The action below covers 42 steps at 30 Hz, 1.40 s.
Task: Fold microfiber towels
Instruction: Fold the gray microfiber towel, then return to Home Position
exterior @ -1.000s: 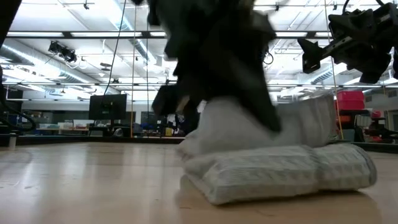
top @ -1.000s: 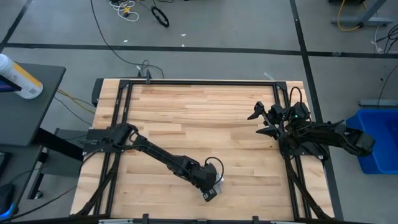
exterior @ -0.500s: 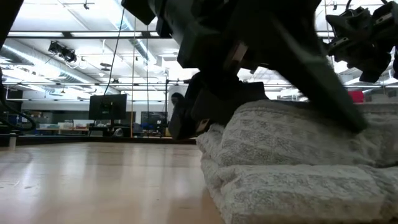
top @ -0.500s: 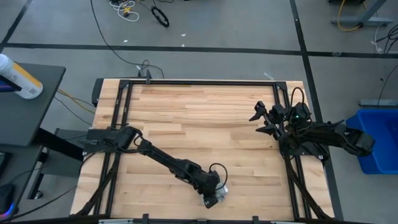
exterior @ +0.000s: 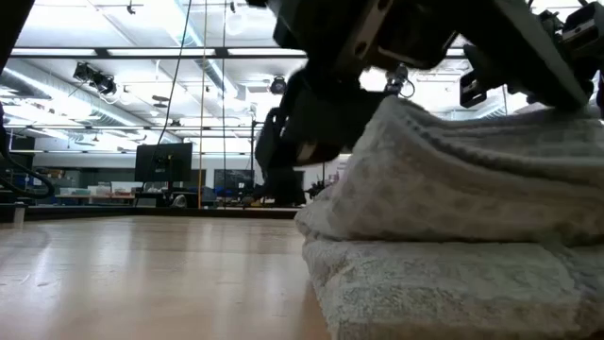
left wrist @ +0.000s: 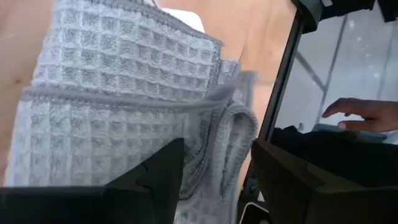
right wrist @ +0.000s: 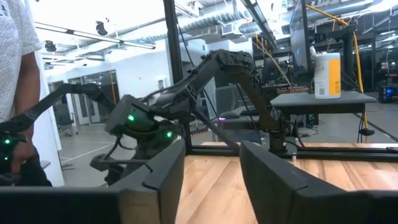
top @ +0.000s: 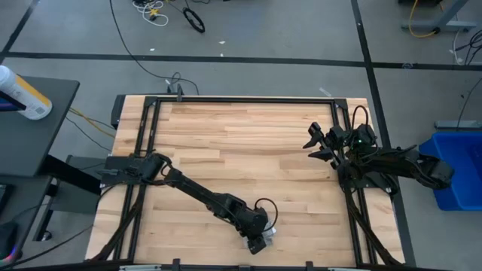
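The pale grey microfiber towel (left wrist: 124, 81) lies folded in layers at the table's near edge. It fills the right of the low view (exterior: 453, 236), its upper layer humped over a flat lower one. My left gripper (left wrist: 217, 155) is open over it, slanting down, with a looped fold of the towel's edge (left wrist: 239, 127) showing between the fingers. From above, the gripper (top: 258, 242) covers nearly all of the towel (top: 270, 232). My right gripper (top: 315, 147) is raised over the table's right side, open and holding nothing (right wrist: 211, 174). My left gripper comes at the towel's upper layer slanting down from the table's left, its open fingers on either side of the looped edge (left wrist: 239, 127). I cannot tell whether they touch the cloth.
Bare wooden tabletop (top: 241, 143) stretches to the far edge inside a black frame (top: 241, 98). A blue bin (top: 456, 169) stands off the table's right. A person's hand (left wrist: 364, 115) shows beyond the near edge, and a person (right wrist: 15, 93) stands beside the table.
My left gripper has moved a little toward the table's near edge and has opened, letting go of the towel's upper layer. The towel has slid nearer the near edge, and its upper layer now rests on the lower one. My right gripper's fingers have drawn somewhat closer together.
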Each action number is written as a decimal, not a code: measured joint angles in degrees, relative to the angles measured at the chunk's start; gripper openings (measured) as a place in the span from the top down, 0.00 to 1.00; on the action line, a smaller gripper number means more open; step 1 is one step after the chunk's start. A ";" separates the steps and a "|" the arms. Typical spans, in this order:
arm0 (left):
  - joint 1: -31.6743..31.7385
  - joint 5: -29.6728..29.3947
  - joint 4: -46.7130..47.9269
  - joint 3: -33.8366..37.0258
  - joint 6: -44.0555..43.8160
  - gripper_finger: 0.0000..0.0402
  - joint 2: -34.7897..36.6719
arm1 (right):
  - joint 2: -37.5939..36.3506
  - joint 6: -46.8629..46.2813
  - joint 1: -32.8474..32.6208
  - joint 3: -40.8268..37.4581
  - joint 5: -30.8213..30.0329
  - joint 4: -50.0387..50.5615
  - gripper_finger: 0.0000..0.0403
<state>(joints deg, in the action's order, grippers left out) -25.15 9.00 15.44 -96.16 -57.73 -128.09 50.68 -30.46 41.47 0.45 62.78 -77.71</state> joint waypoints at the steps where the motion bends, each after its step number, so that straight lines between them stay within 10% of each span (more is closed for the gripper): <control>1: 0.00 -0.14 1.60 -0.99 0.43 0.51 0.00 | 0.00 0.00 0.00 0.00 0.00 0.00 0.59; 14: -0.42 -10.07 18.83 -10.06 1.95 0.50 0.22 | 0.00 0.00 0.00 0.01 0.02 0.03 0.80; 24: 3.34 -29.43 43.93 -24.03 14.09 0.50 0.31 | 0.00 0.00 0.01 0.00 0.02 0.04 0.93; 32: 10.37 -50.10 64.37 -38.96 19.31 0.51 0.48 | 0.00 -0.01 0.00 0.00 0.02 0.04 0.90; 42: 13.32 -66.67 60.31 -36.13 28.17 0.56 19.07 | 0.00 0.00 0.02 0.01 0.02 -0.53 0.80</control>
<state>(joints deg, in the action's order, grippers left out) -11.82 -57.67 75.75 -132.29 -29.56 -109.02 50.68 -30.46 41.50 0.46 62.81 -78.25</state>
